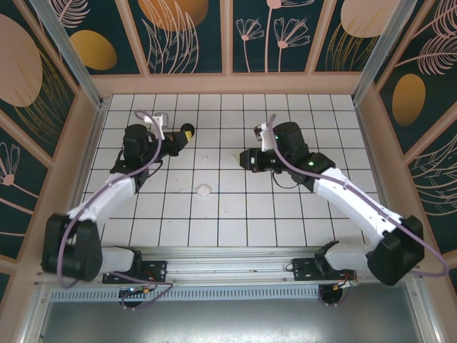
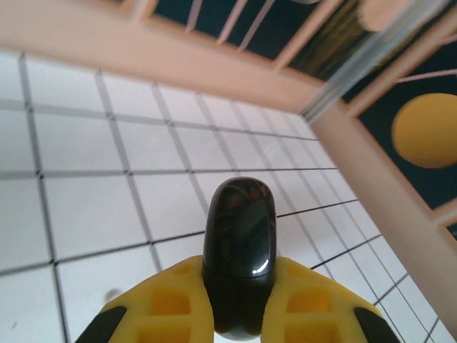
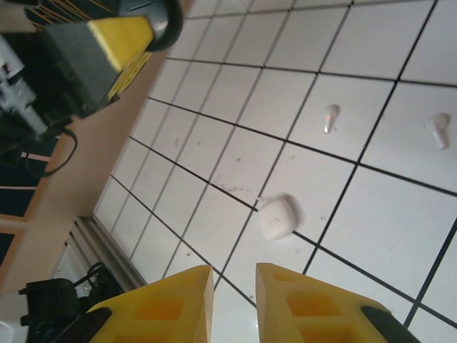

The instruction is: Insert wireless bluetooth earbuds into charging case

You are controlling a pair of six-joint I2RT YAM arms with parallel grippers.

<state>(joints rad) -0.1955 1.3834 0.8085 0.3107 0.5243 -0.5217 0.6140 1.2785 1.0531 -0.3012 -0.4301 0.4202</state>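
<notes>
left arm (image 1: 111, 193) rises from its base at the near-left corner, elbow bent, forearm angled in twd the middle of the tiled surface (image 1: 235, 229), wrist off the tiles. left pincer (image 1: 183, 133) is clenched on a black case (image 2: 239, 229): glossy, rounded like a pill, standing up out of the yellow fingers (image 2: 178, 300), which press it on both sides. its lower end is hidden btwn them. it's held in the air over the far-left part of the surface, can't make out a lid seam

right arm (image 1: 357, 204) slants up-left from the near-right base w/ a long forearm, wrist turned so the right pincer (image 3: 234, 271) points left, twd the other arm. its jaws stand a little apart w/ nothing btwn them, just tile showing thru the gap

two white earbuds lie loose on the surface btwn the arms, one (image 3: 330, 118) and the other (image 3: 438, 130) on neighbouring tiles, apart from each other and touching nothing else. short stems visible, too small to tell l from r. white case (image 3: 277, 218), a small rounded pebble shape, looks closed. it sits across a grout line, nearer the arm bases than the earbuds, well apart from the black case, ahead of the right pincer's tips in the right wrist view
</notes>
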